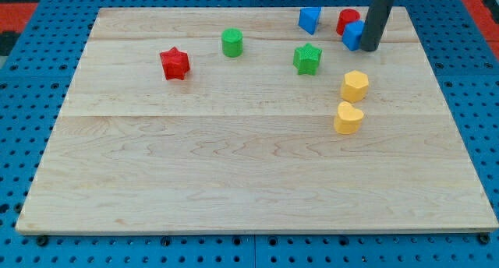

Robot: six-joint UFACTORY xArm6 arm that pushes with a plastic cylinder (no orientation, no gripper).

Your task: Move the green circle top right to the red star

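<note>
The green circle (232,43) sits near the view's top, left of centre. The red star (175,63) lies to its lower left, a short gap apart. My tip (369,48) is at the view's top right, far to the right of both. It stands against the right side of a blue block (354,35), whose shape I cannot make out.
A green star (308,59) lies between the green circle and my tip. A blue block (310,19) and a red block (347,20) sit at the top edge. A yellow hexagon (355,86) and a yellow heart (348,118) lie below my tip. The wooden board (234,182) runs on well below them.
</note>
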